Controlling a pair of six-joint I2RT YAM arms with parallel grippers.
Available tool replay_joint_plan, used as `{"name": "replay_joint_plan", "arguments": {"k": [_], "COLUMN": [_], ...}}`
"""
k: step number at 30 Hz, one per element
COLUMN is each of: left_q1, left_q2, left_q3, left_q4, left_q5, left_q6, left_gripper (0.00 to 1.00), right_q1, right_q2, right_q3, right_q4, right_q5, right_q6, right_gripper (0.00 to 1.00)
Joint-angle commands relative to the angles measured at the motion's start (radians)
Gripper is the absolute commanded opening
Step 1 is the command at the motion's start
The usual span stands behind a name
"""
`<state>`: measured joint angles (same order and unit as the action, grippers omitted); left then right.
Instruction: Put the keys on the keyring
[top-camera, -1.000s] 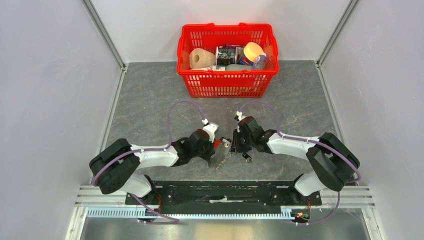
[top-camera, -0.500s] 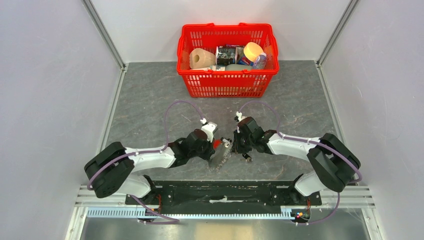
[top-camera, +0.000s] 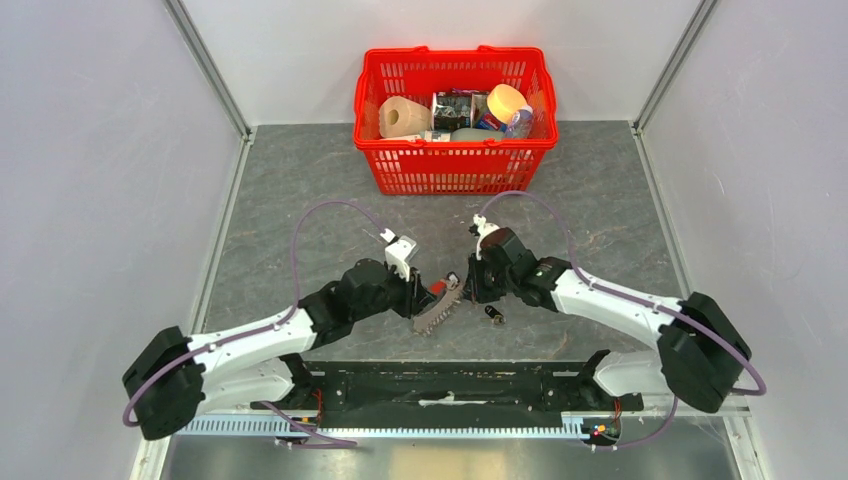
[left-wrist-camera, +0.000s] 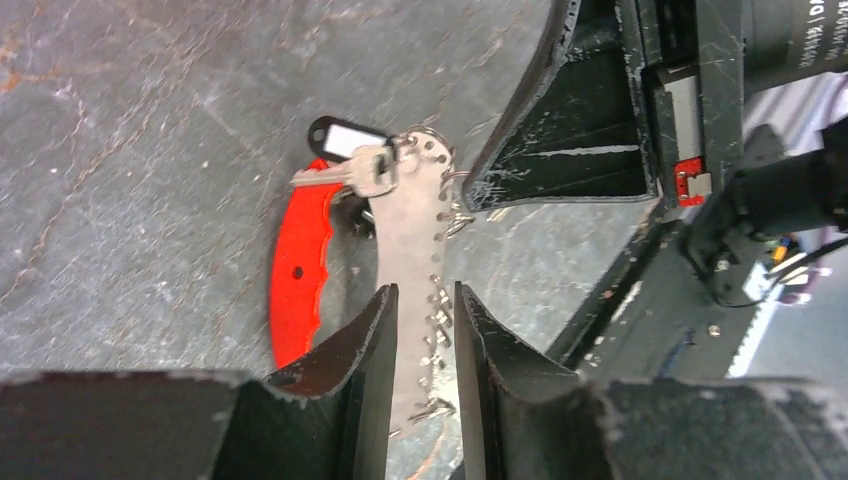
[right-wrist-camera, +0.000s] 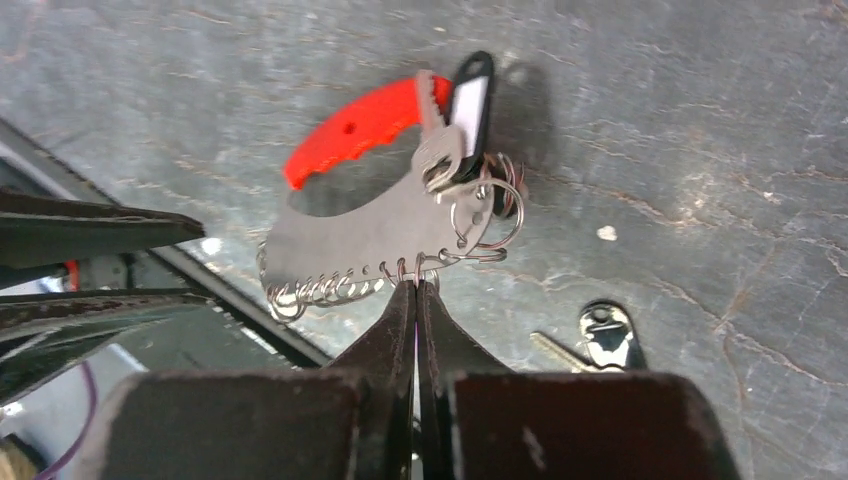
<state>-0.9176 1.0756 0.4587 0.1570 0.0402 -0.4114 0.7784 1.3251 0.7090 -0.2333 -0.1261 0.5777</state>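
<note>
The keyring (top-camera: 440, 302) is a silvery plate (left-wrist-camera: 405, 245) edged with small rings, with a red curved strap (left-wrist-camera: 298, 272) and a white tag (right-wrist-camera: 468, 100). My right gripper (right-wrist-camera: 415, 285) is shut on one ring at the plate's edge (top-camera: 463, 290). My left gripper (left-wrist-camera: 425, 300) stands open, its fingertips short of the plate's other end, not either side of it (top-camera: 420, 297). The key (right-wrist-camera: 598, 337), black-headed with a short metal blade, lies loose on the table (top-camera: 493, 316) just right of the right fingers.
A red basket (top-camera: 455, 144) holding a paper roll, cans and packets stands at the back middle. The black base rail (top-camera: 450, 385) runs along the near edge, close under both grippers. White walls close in left and right.
My left gripper has opened from its grip on the plate, and the left arm has stretched out with its elbow swung left. The right gripper stays at the ring end.
</note>
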Motion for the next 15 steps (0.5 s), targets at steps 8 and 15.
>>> {"name": "replay_joint_plan", "arguments": {"k": [8, 15], "left_q1": [0.002, 0.000], "left_q2": [-0.267, -0.396], "left_q3": [0.005, 0.039], "left_q4": [-0.071, -0.147], "left_q5": [0.124, 0.192], "left_q6": [-0.069, -0.085], "left_gripper": [0.45, 0.46], "right_q1": [0.060, 0.079], "right_q2": [-0.134, -0.148], "right_q3": [0.199, 0.292], "right_q4": [-0.166, -0.258], "right_q5": [0.011, -0.003], "right_q6": [0.149, 0.219], "right_gripper": [0.00, 0.00]}}
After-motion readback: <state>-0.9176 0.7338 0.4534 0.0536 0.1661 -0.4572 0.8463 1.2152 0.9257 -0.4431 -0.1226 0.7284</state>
